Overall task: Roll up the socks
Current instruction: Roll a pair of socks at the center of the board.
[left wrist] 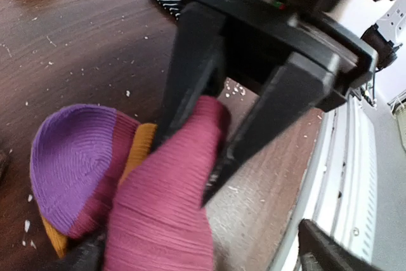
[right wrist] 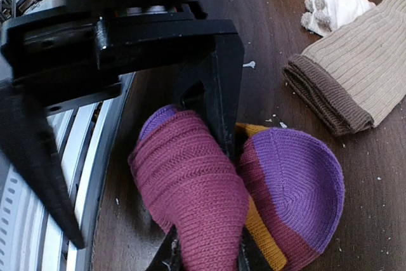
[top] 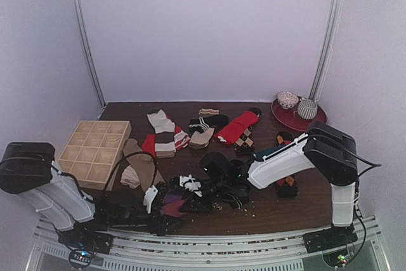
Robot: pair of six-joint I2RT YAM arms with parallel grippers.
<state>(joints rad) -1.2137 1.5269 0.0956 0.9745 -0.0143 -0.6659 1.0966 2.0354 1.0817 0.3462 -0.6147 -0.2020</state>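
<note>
While bunched into a thick fold at 6 o'clock on the table (top: pixel 273 214), close to the near rail (top: pixel 254 242), pinched across its bulk: magenta sock (right wrist: pixel 190 182), caught between the narrowed fingers of the right gripper (left wrist: pixel 187 169). Likely a hold to stop the roll springing loose. Left gripper (right wrist: pixel 150 200): spread wide, hold on nothing, one finger just beside the fold at 12 o'clock in the right wrist view, the other well off at 9 o'clock, free to re-grip or tuck. Purple-and-orange toe cap (right wrist: pixel 292 176) touching the fold at 3 o'clock, not yet wrapped in, so probably mid-roll. At 2 o'clock from the fold, apart from it: tan ribbed sock (right wrist: pixel 355 74) with a brown cuff. Across the table's middle, at 12 o'clock in the top view: loose socks (top: pixel 238 125); wooden divider box (top: pixel 95 147) at 9 o'clock; red plate (top: pixel 298 120) with two rolled-up socks at 2 o'clock. Likelier trouble: two grippers crowding one small roll, table edge close by.
</note>
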